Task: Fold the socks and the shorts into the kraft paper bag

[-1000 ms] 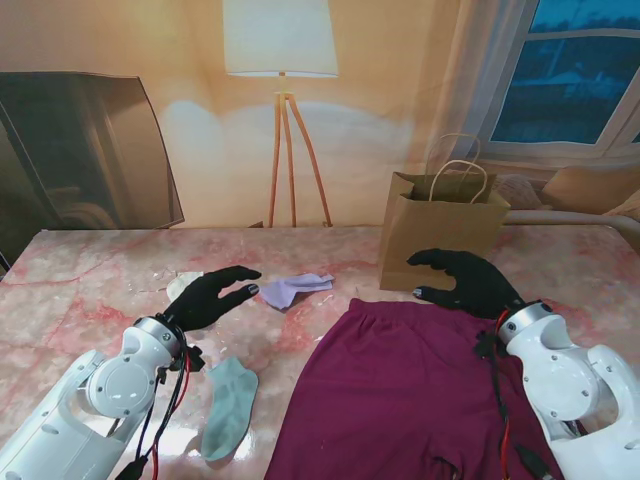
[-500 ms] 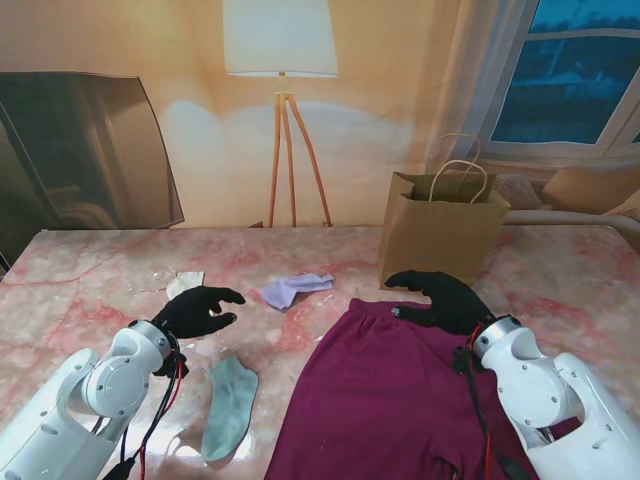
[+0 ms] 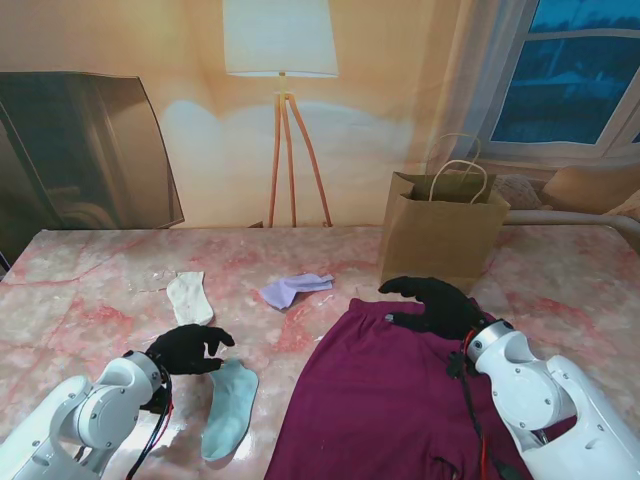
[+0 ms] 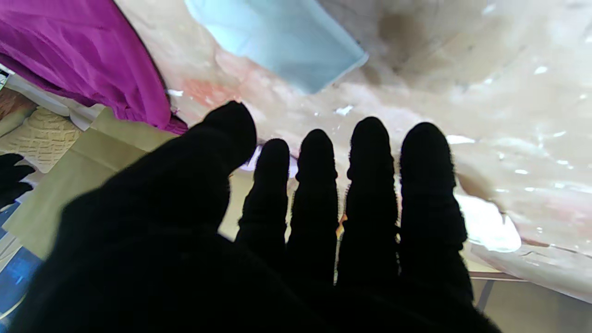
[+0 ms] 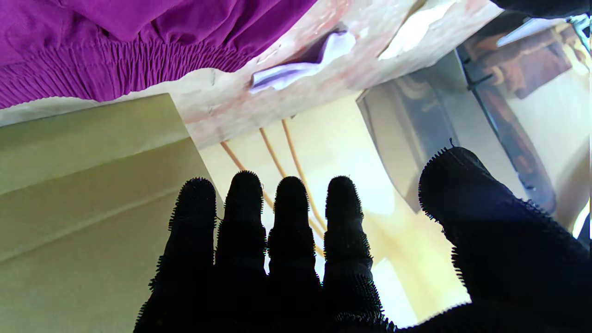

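The pink marble table (image 3: 90, 270) fills the stand's view, with a floor lamp (image 3: 281, 120) and a dark panel (image 3: 85, 150) standing behind its far edge. The largest thing on it is the pair of magenta shorts (image 3: 390, 400), spread flat at about five o'clock from the table's middle, waistband toward the far side. At one o'clock, just beyond the waistband, the kraft paper bag (image 3: 440, 235) stands upright with its mouth open and its handles raised.

The right hand (image 3: 432, 305) hovers over the waistband between the shorts and the bag, fingers spread and slightly curled, grasping nothing; in the right wrist view its fingers (image 5: 291, 217) are apart, with the gathered waistband (image 5: 115, 69) and the bag's wall beyond them. The left hand (image 3: 190, 348) sits at about eight o'clock, fingers loosely curled and apart, also holding nothing; the left wrist view shows its fingertips (image 4: 370, 143) clear of the table.

Just beside the left hand, at seven o'clock, lies the light teal sock (image 3: 228, 408), flat and unfolded, near the shorts' left edge but apart from it. The white sock (image 3: 189, 297) lies at ten o'clock, farther out than the left hand. The crumpled lavender sock (image 3: 292, 289) lies at twelve o'clock, between the white sock and the bag, with nothing on top of it.
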`<state>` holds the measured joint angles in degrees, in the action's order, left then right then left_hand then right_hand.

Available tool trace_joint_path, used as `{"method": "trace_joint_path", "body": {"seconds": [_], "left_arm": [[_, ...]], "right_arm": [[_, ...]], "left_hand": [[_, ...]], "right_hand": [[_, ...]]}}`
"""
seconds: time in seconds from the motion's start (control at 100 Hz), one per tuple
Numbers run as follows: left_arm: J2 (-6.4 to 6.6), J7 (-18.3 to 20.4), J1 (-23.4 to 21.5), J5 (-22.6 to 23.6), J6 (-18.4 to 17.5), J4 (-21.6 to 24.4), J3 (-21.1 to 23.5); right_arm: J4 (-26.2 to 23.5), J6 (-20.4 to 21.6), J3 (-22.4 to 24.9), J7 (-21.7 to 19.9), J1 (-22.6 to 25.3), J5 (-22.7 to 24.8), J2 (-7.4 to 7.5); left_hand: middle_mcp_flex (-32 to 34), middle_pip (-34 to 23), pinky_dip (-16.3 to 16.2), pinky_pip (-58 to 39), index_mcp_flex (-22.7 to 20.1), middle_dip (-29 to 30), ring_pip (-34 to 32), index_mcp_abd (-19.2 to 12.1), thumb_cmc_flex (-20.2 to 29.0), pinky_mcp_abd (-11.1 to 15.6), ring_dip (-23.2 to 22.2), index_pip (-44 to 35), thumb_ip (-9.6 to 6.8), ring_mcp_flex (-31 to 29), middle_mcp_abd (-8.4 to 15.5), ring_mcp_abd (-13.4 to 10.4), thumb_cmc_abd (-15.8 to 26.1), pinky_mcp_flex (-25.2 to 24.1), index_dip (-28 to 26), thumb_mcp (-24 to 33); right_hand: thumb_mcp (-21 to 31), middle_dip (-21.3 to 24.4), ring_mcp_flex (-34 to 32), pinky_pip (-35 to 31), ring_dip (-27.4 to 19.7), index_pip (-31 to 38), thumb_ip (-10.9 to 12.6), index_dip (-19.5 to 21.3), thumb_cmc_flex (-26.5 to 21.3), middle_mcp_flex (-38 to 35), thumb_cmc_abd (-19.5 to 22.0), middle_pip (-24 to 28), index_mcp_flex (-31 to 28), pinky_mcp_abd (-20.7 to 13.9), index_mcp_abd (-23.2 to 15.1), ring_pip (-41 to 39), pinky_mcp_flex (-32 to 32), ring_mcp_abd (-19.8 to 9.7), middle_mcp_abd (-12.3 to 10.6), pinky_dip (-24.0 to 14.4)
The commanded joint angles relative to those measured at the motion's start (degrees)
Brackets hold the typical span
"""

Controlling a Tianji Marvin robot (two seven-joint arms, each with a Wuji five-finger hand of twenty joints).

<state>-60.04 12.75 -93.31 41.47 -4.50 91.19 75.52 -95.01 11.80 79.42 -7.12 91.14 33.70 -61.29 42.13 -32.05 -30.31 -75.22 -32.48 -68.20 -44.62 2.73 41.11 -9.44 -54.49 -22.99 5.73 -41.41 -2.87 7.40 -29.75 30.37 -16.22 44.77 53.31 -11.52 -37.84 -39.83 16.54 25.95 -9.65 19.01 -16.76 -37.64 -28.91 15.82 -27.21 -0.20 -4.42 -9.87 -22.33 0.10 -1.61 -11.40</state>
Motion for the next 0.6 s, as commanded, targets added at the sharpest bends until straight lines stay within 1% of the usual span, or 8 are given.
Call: {"method": "trace_joint_path", "body": {"seconds": [0.0,0.12,0.17,0.24,0.34,0.45,0.52,0.59], "left_arm": [[0.03,-0.8,-0.6,0.7,0.3,-1.1,-0.7],[-0.10,-3.0,-0.2,2.8,0.6,-2.5,-2.0],[-0.16,-3.9,0.1,3.6,0.9,-3.1,-2.7],[-0.35,-5.6,0.7,3.9,1.2,-4.4,-3.7],[-0.71,-9.3,1.7,5.5,1.5,-6.4,-5.3],[-0.76,-10.1,2.5,6.5,2.9,-7.1,-6.6],[-0.68,-10.3,3.0,7.6,3.7,-7.5,-7.4],[-0.60,-10.6,3.3,8.6,4.2,-7.9,-8.0]], "right_arm": [[0.3,0.3,-0.4,0.1,0.3,0.1,-0.35],[0.4,0.3,-0.7,0.4,0.2,-0.2,-0.43],[0.4,0.5,-0.8,0.6,0.2,-0.3,-0.47],[0.3,0.6,-0.8,0.8,0.3,-0.3,-0.50],[0.3,0.8,-0.8,1.1,0.4,-0.4,-0.56],[0.2,0.8,-0.6,1.1,0.7,-0.4,-0.57],[0.1,0.8,-0.5,1.1,0.8,-0.4,-0.56],[0.0,0.8,-0.3,1.2,1.0,-0.4,-0.59]], "left_hand": [[2.4,-3.3,-1.8,-2.8,0.1,-5.8,-2.8,-1.7,2.5,-0.1,-1.1,-1.3,2.83,-0.8,2.7,-1.3,-3.0,-0.3,-0.4,-1.4],[5.1,-6.5,-2.4,-4.2,-1.1,-10.0,-4.7,-2.7,2.8,0.2,-1.5,-2.4,3.12,-2.2,4.0,-2.0,-3.9,1.2,-0.9,-2.1],[6.1,-7.7,-2.5,-4.6,-1.0,-10.9,-5.3,-2.8,2.8,0.3,-1.6,-2.5,3.18,-2.8,4.6,-2.3,-4.1,1.8,-1.0,-2.2],[7.7,-11.3,-2.4,-5.0,0.1,-12.4,-6.7,-3.0,2.9,-0.3,-1.6,-2.2,3.20,-3.4,5.7,-3.0,-4.3,2.0,-0.9,-1.9],[8.8,-18.0,-2.3,-5.7,3.2,-9.6,-8.5,-3.5,1.6,-0.8,-0.4,0.2,3.45,-4.3,7.6,-3.6,-4.8,2.8,0.3,-0.5],[9.8,-21.3,-2.1,-5.9,2.2,-7.9,-8.7,-3.0,0.0,-1.1,0.5,-0.8,3.47,-5.0,8.3,-3.3,-5.1,3.3,-0.1,0.4],[10.2,-22.4,-1.8,-5.9,-0.3,-6.6,-8.8,-3.3,-0.8,-1.4,1.0,-5.7,3.43,-5.4,8.5,-3.2,-5.9,3.8,-2.7,1.2],[9.9,-22.6,-1.6,-6.0,-1.7,-5.7,-8.7,-5.0,-1.8,-1.4,1.4,-14.0,3.50,-5.3,8.4,-3.1,-7.0,3.8,-8.6,2.0]], "right_hand": [[-1.0,0.3,0.1,-1.7,0.2,-0.3,2.6,0.2,1.9,-1.2,1.2,0.0,-0.6,-0.8,-1.4,0.5,0.9,-1.7,-0.7,-0.3],[-1.0,0.2,-0.1,-1.7,0.3,-0.3,2.7,0.3,1.9,-1.4,1.2,0.2,-0.7,-0.8,-1.4,0.5,0.8,-1.7,-0.7,-0.5],[-1.0,0.2,-0.1,-1.7,0.3,-0.2,2.7,0.3,1.9,-1.5,1.2,0.2,-0.7,-0.8,-1.4,0.5,0.8,-1.8,-0.7,-0.6],[-1.0,0.2,-0.2,-1.7,0.3,-0.2,2.6,0.4,2.0,-1.6,1.2,0.3,-0.8,-0.7,-1.5,0.4,0.7,-1.8,-0.8,-0.7],[-0.9,0.1,-0.4,-1.8,0.4,-0.1,2.7,0.5,2.0,-1.7,1.2,0.4,-1.0,-0.6,-1.6,0.4,0.7,-1.8,-0.8,-0.9],[-0.9,0.1,-0.5,-1.8,0.4,0.0,2.7,0.5,2.0,-1.8,1.2,0.4,-1.1,-0.6,-1.7,0.4,0.6,-1.8,-0.8,-1.0],[-0.8,0.1,-0.5,-1.8,0.4,0.0,2.6,0.5,2.0,-1.9,1.2,0.5,-1.1,-0.5,-1.7,0.4,0.6,-1.9,-0.9,-1.1],[-0.8,0.1,-0.5,-1.8,0.5,0.0,2.6,0.6,2.0,-1.9,1.2,0.5,-1.2,-0.5,-1.8,0.4,0.6,-1.9,-0.9,-1.2]]}}
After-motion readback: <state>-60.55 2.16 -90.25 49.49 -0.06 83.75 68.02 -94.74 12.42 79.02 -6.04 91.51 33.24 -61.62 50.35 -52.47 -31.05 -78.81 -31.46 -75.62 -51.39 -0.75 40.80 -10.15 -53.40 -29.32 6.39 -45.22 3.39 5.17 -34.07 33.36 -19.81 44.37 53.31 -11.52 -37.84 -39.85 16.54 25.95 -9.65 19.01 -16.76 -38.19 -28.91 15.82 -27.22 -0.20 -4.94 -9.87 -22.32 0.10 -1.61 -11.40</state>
